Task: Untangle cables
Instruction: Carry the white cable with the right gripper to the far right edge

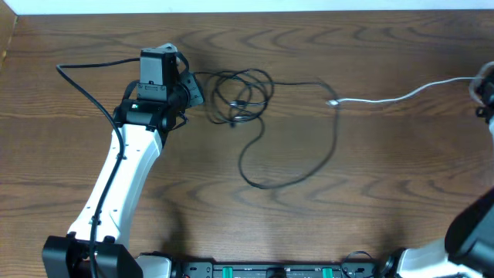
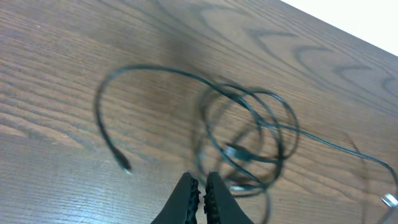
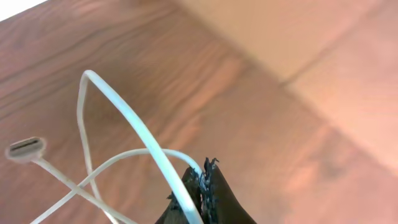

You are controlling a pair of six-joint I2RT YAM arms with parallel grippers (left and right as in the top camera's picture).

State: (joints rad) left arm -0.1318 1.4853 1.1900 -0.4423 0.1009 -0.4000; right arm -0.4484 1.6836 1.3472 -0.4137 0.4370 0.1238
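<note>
We see a brown tabletop (image 1: 370,177) of matt grained wood, a thin black rubbery cable (image 1: 239,104) and a thin white smooth-plastic cable (image 1: 386,99).

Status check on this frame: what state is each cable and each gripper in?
black cable: loosely coiled, one long loop trailing out.
white cable: stretched out to the right, one end beside the black cable, the other end hanging free.
left gripper: shut at the coil's edge; whether it grips the cable is unclear.
right gripper: shut on the white cable.
</note>
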